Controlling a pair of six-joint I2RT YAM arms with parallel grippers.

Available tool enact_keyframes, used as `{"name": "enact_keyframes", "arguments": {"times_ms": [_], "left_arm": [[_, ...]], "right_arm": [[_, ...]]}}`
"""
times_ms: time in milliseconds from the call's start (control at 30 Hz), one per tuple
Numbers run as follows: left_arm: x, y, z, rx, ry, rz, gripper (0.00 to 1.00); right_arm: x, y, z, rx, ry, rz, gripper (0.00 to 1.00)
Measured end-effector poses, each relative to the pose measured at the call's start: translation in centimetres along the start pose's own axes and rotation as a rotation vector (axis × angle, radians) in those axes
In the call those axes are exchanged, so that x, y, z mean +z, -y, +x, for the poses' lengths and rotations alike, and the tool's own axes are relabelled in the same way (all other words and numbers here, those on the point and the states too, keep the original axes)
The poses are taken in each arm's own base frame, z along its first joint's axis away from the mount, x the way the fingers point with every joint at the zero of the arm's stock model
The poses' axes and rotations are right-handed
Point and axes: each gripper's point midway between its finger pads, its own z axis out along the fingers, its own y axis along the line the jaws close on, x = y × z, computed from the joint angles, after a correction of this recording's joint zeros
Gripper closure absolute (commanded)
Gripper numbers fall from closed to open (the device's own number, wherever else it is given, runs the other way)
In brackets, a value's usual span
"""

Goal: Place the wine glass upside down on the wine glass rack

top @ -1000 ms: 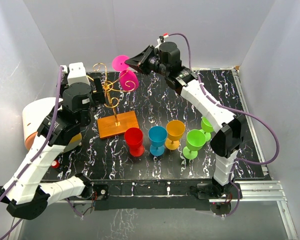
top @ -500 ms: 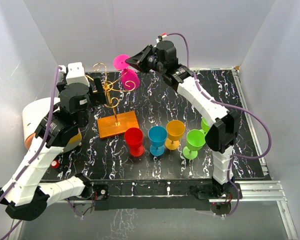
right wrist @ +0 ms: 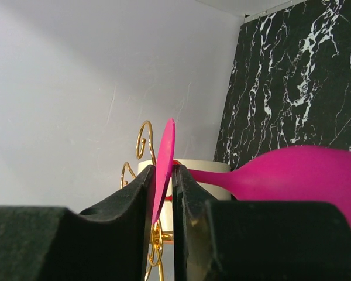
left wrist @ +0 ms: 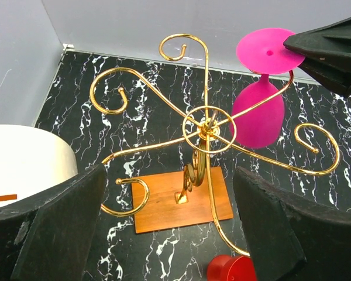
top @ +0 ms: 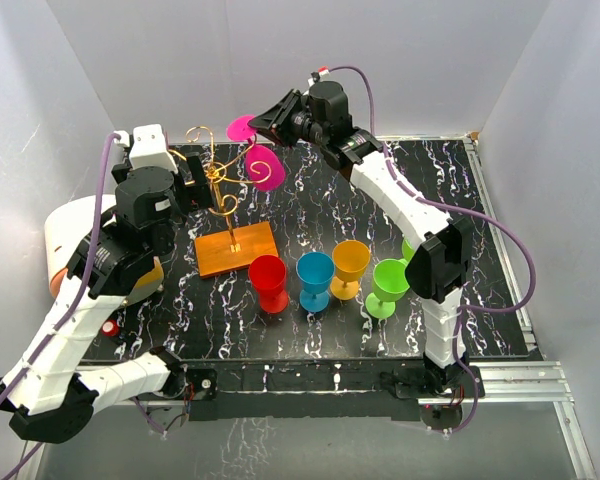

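Your biggest risk is a drop. The right gripper (right wrist: 164, 175) has its jaws close on either side of the wine glass's (left wrist: 258, 120) foot. You cannot tell from any view whether they are clamping it or only flanking it. If the foot is not sitting over a wire arm of the wine glass rack (left wrist: 164, 202) when the jaws part, the glass falls to the table (top: 310, 210) beside the orange base. The smaller risk is a snag: pull back at an angle and a finger may drag the foot off the wire, or tip the light stand.

The left gripper (left wrist: 167, 228) hangs spread wide in front of the rack, holding nothing, so it won't catch anything.

The glass is magenta, opaque and plastic-looking. It hangs upside down at the rack's far right arm, foot above the wire and bowl below. Whether the stem is inside the curl is hidden.
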Motion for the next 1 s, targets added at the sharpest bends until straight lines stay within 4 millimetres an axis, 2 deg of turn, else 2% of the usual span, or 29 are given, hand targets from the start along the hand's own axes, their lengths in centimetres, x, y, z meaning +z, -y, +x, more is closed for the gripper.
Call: {"name": "enact_keyframes", "arguments": {"times_ms": [267,400,533,700,867,1000], "left_arm": [[0.0,0.2,0.0,-0.005,0.000,0.008,0.11],[0.0,0.3,-0.1,-0.009,0.003,0.011,0.11],[0.0,0.4,-0.1,-0.011,0.001,0.018,0.10],[0.0,0.7,0.0,-0.011,-0.005,0.038,0.08],[-0.2,1.9,0.3,-0.007,-0.024,0.107,0.08],[-0.8,3.4,0.3,-0.006,-0.041,0.201,0.07]], "right_arm": [[0.0,0.7,0.1,-0.024,-0.003,0.033,0.69],[0.0,0.5,-0.1,-0.044,0.000,0.033,0.57],[0.0,0.6,-0.2,-0.068,-0.001,0.035,0.51],[0.0,1.2,0.0,-0.091,-0.008,0.052,0.46],[-0.1,1.8,-0.6,-0.119,0.010,0.071,0.43],[-1.9,2.6,-1.4,-0.142,0.037,0.106,0.42]]}}
